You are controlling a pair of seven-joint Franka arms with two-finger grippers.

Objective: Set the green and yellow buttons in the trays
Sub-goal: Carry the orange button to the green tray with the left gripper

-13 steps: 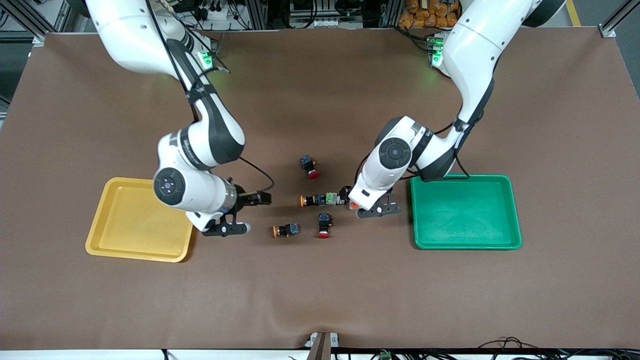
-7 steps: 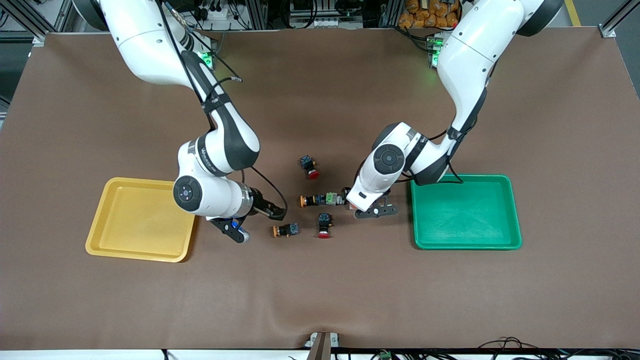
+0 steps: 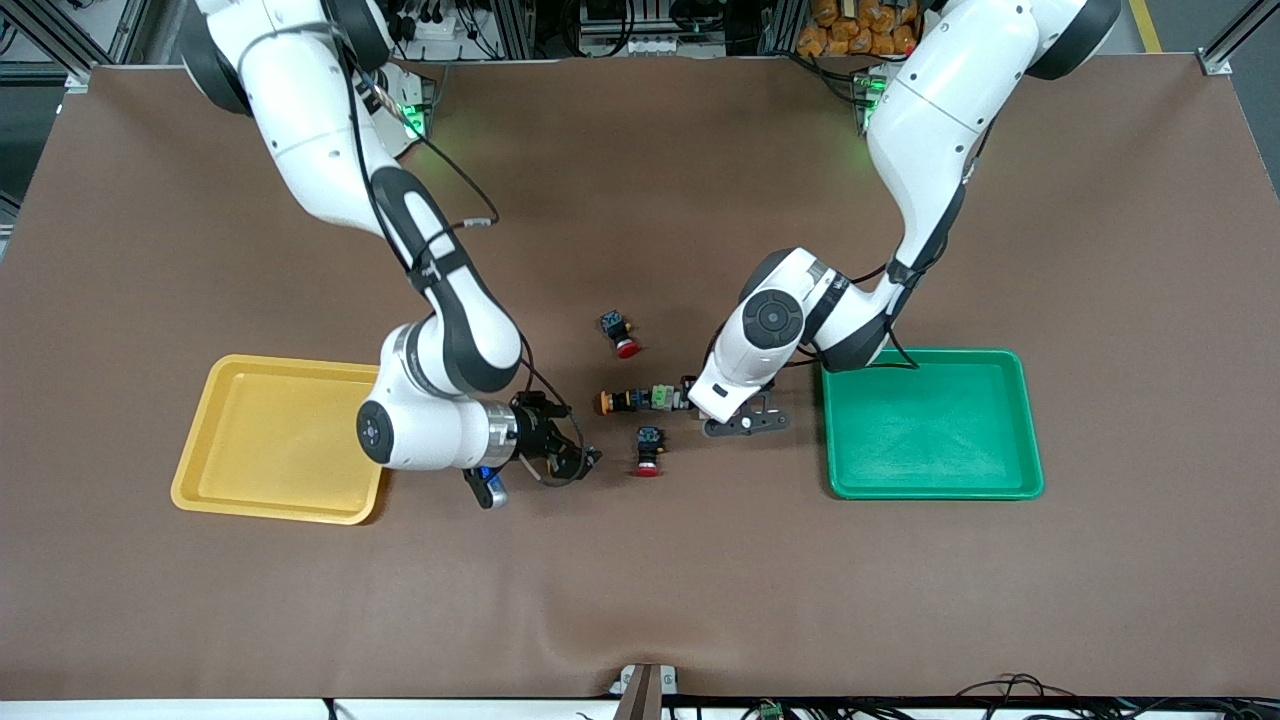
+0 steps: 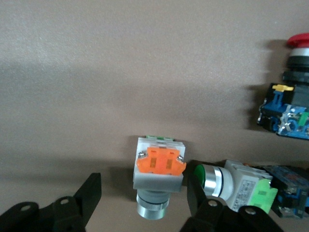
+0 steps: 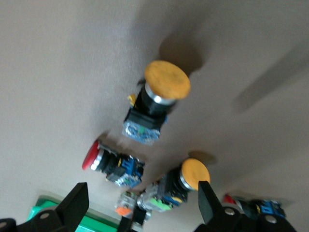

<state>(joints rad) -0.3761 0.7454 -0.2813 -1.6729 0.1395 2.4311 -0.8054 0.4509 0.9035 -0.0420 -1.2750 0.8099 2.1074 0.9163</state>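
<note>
Orange-faced button [image 4: 158, 166] between spread left gripper [image 4: 142, 198] fingers in left wrist view, right gripper [image 5: 142, 198] wide over yellow-capped button [image 5: 157, 99].

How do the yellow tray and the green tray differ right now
Colour: the yellow tray is mustard yellow, the green tray deep green. Place: the yellow tray sits toward the right arm's end of the table, the green tray toward the left arm's end. The right gripper is nearer the yellow tray, the left gripper nearer the green tray. Both are shallow rounded rectangles holding no buttons.
</note>
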